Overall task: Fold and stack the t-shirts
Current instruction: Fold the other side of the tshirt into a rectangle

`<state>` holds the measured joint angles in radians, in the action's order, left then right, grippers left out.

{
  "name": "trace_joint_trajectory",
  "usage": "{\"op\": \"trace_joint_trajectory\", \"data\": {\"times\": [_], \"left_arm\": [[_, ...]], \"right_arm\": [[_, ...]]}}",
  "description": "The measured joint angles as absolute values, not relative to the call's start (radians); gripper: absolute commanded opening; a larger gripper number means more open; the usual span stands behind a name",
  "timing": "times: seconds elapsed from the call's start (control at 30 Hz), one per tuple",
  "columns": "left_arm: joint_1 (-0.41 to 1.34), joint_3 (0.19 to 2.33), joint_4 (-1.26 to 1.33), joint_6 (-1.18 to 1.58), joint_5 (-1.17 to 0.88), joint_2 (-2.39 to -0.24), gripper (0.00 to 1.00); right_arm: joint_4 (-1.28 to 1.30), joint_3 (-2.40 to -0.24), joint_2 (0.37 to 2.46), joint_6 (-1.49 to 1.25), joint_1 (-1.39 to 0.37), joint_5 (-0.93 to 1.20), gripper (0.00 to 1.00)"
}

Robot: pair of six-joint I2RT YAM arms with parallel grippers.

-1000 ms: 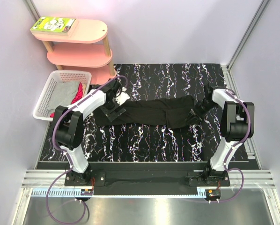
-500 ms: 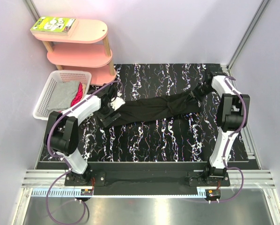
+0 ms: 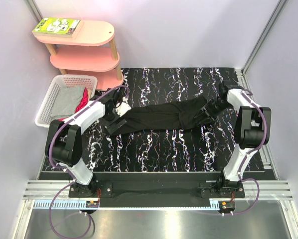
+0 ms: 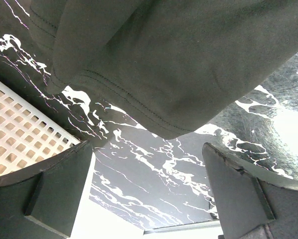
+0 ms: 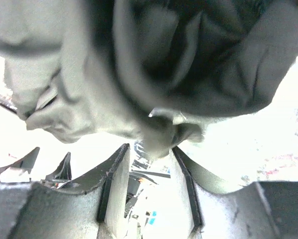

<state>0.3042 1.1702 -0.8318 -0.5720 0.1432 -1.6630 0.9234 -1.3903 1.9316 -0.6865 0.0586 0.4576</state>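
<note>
Early stage, by the look of it: nothing is folded and nothing is stacked. The black shirt lies across the middle of the surface as a long rumpled band. It runs from near the left edge toward the far right corner, and no print shows.

Left pincer sits at the shirt's left end with its fingers wide apart. A hem hangs just past the tips, with no cloth between them.

Right pincer is at the shirt's right end with its fingers part-way apart. A nub of bunched cloth sits at the tips; cannot tell if it is pinched or free.

The grey shirt and red shirt are crumpled in the white basket, off the surface's left edge near the far left corner. Judged left to do: spread and fold the black shirt, then take out, fold and stack the other two.

The surface is black with white marble veining. The room has lilac walls, and a pink shelf behind the basket has a green book on top.
</note>
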Motion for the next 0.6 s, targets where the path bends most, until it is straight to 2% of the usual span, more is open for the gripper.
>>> {"op": "trace_joint_trajectory", "data": {"times": [0.13,0.2,0.43,0.5,0.6], "left_arm": [[0.304,1.170,-0.832,-0.572,0.144,-1.663,0.99],[0.304,1.170,-0.832,-0.572,0.144,-1.663,0.99],[0.303,1.134,-0.829,-0.575,0.148,-1.624,0.99],[0.300,1.121,-0.830,-0.577,0.150,-1.605,0.99],[0.293,1.116,-0.832,-0.577,0.153,-1.590,0.99]], "right_arm": [[0.926,-1.396,1.897,-0.687,0.059,0.458,0.40],[0.930,-1.418,1.904,-0.688,0.059,0.458,0.35],[0.909,-1.625,2.036,-0.699,0.059,0.465,0.30],[0.911,-1.634,2.053,-0.701,0.059,0.465,0.31],[0.920,-1.637,2.064,-0.701,0.059,0.465,0.39]]}}
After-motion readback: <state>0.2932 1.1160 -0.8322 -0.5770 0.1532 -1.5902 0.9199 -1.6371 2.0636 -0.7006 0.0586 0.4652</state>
